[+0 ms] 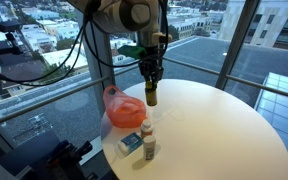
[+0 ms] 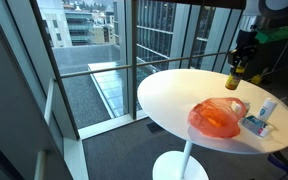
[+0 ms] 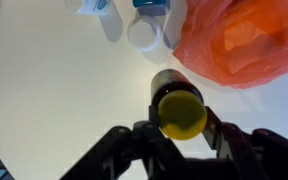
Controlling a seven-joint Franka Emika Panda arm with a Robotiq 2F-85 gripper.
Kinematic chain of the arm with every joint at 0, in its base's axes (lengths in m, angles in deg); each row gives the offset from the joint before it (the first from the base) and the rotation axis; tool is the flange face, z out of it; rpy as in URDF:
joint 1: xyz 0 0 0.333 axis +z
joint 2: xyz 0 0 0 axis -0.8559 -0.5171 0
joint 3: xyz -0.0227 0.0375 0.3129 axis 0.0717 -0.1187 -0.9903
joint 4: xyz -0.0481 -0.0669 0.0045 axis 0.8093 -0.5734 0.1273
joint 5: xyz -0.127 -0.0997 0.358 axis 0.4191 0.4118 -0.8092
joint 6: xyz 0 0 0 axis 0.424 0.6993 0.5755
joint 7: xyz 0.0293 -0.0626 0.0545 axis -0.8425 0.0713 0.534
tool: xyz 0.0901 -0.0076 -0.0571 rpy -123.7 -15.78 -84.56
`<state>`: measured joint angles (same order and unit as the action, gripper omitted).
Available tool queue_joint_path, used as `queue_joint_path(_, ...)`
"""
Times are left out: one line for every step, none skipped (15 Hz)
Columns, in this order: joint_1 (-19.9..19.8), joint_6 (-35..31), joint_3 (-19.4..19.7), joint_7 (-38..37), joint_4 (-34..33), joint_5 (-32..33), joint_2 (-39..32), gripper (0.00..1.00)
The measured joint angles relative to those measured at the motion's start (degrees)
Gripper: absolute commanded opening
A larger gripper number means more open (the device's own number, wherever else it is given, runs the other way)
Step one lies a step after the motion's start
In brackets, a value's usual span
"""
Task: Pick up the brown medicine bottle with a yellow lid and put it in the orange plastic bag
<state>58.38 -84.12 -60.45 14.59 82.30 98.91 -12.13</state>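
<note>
My gripper point(image 1: 152, 84) is shut on the brown medicine bottle with the yellow lid point(image 1: 152, 96) and holds it upright above the round white table point(image 1: 214, 130). In the wrist view the yellow lid point(image 3: 181, 115) sits between my fingers point(image 3: 182, 128), with the brown body below it. The orange plastic bag point(image 1: 123, 109) lies open on the table beside the bottle; it also shows in the wrist view point(image 3: 246, 42) and in an exterior view point(image 2: 217, 117). In that view the held bottle point(image 2: 234, 78) hangs beyond the bag.
A white bottle point(image 1: 147, 141) and a blue and white box point(image 1: 129, 143) stand near the table edge next to the bag; both show in the wrist view, bottle point(image 3: 144, 34) and box point(image 3: 149, 5). Glass walls with railings surround the table.
</note>
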Motion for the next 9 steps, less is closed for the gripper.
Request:
queue_joint_path(0.4,0.8,-1.0,0.0,0.0,0.0,0.8,0.20)
queue_joint_path(0.9,1.6,-2.0,0.0,0.0,0.0,1.5,0.20)
queue_joint_path(1.3,2.3,-3.0,0.1,0.1,0.0,2.0,0.20)
queue_joint_path(1.7,2.8,-3.9,0.1,0.3,0.0,2.4,0.20)
queue_joint_path(2.1,3.2,-4.7,0.1,0.5,0.0,2.7,0.20)
queue_joint_path(2.5,3.5,-5.4,0.2,0.8,0.0,2.9,0.20)
queue_joint_path(2.9,3.6,-6.1,0.4,1.0,-0.1,2.9,0.20)
queue_joint_path(3.1,3.6,-6.7,0.6,1.2,-0.2,2.9,0.20)
queue_joint_path(3.4,3.6,-7.2,0.8,1.6,-0.2,2.9,0.20)
